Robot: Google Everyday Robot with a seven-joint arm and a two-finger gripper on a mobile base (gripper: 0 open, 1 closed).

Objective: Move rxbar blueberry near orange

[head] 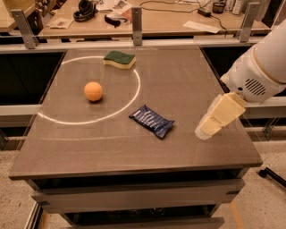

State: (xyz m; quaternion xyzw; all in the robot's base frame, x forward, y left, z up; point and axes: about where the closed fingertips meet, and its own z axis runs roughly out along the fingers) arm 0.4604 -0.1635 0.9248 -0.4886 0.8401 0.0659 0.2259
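The rxbar blueberry is a flat dark blue wrapper lying at an angle on the brown table, just outside the white ring's lower right. The orange sits inside the ring, up and to the left of the bar, well apart from it. My gripper hangs from the white arm at the right, above the table's right side, to the right of the bar and not touching it.
A green-topped yellow sponge lies at the ring's far edge. A white ring is marked on the tabletop. Behind the table is a rail with posts and a desk with headphones and papers. The table's right edge is close under the arm.
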